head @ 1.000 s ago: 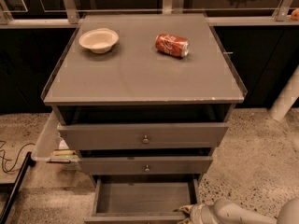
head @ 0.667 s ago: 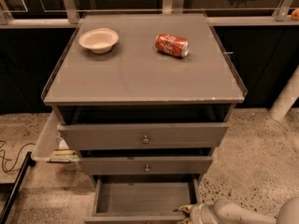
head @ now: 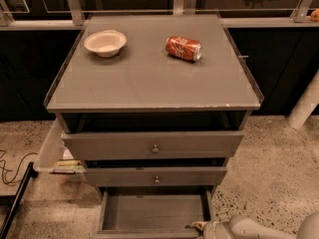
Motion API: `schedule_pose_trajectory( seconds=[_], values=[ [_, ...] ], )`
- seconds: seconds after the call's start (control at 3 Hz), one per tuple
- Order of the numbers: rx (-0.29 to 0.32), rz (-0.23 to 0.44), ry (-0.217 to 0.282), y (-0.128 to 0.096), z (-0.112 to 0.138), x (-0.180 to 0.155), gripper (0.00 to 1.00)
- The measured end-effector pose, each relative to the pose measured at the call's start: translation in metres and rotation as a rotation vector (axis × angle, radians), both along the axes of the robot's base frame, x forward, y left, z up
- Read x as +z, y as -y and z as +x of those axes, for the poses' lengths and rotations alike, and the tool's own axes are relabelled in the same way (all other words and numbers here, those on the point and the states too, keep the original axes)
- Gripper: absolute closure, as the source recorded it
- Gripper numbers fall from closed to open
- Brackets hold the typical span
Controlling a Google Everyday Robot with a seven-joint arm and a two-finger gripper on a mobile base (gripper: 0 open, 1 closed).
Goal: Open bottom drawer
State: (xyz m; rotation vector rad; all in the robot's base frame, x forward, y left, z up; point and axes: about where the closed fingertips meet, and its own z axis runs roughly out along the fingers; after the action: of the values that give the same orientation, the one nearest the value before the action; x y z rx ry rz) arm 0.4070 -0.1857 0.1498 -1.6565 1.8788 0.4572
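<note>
Change: bottom drawer (head: 152, 212) sits pulled out slightly further than a second ago, below the counter's (head: 149, 83) front edge.
Meaning: task looks done, or nearly.
End effector (head: 198, 226): at the drawer's front right corner; whether it grips anything, cannot tell.
Hidden: drawer front and knob, cut off below.

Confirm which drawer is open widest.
The bottom drawer: its grey inside shows, with the gripper at its front edge. The top drawer and middle drawer show only fronts.
</note>
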Motion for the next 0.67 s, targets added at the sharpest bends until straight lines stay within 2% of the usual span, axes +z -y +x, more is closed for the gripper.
schedule_pose_trajectory(
  seconds=[0.33,0.67],
  values=[
    [-0.007,0.003,-0.014,0.0028,-0.014,-0.0002,0.85],
    [-0.007,0.003,-0.014,0.0029,-0.0143,0.0024,1.0]
  ],
)
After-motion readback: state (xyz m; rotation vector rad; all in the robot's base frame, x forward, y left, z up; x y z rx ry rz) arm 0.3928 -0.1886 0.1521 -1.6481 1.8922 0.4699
